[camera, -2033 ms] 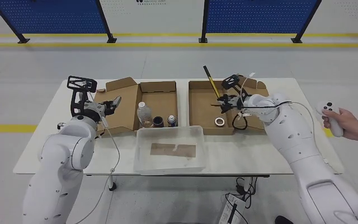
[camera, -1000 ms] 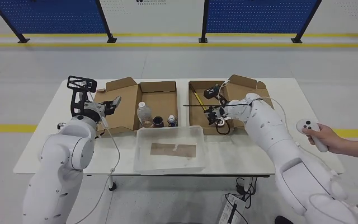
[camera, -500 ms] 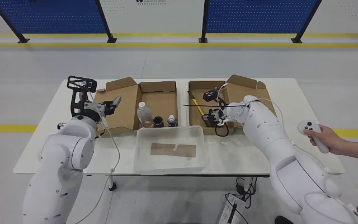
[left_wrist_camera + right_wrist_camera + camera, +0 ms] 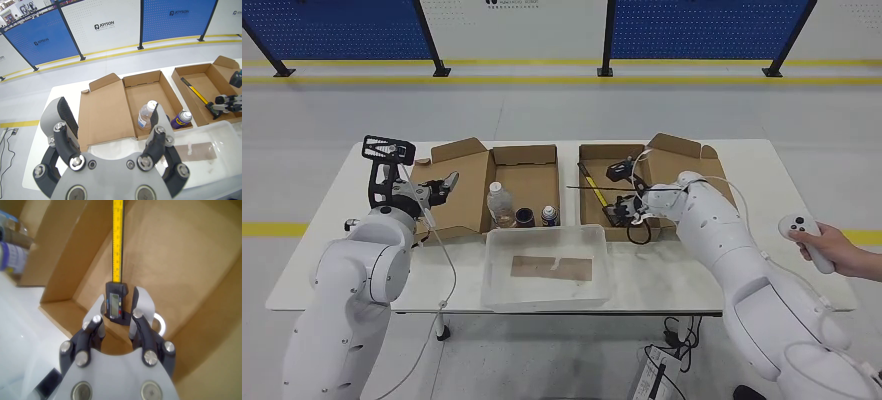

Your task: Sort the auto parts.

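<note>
A digital caliper (image 4: 590, 186) with a yellow scale and black display head (image 4: 115, 301) lies slanted along the left side of the right cardboard box (image 4: 667, 190). My right gripper (image 4: 620, 208) is low in that box near its front wall. In the right wrist view the right gripper (image 4: 120, 292) is partly open, with the caliper's head between its fingers. A white ring (image 4: 160, 323) lies on the box floor just beside it. My left gripper (image 4: 109, 103) hangs open over the left box's flap (image 4: 457, 190), holding nothing.
The left box (image 4: 527, 175) holds a clear bottle (image 4: 146, 115), a dark jar (image 4: 525, 216) and a blue spray can (image 4: 181, 118) along its front wall. A clear plastic bin (image 4: 487, 270) with a brown sheet (image 4: 552, 267) stands at the table's front.
My right arm swung the caliper from upright over the right box's middle down to its left front part; in the last half second it hardly moved. The left arm stayed still.
</note>
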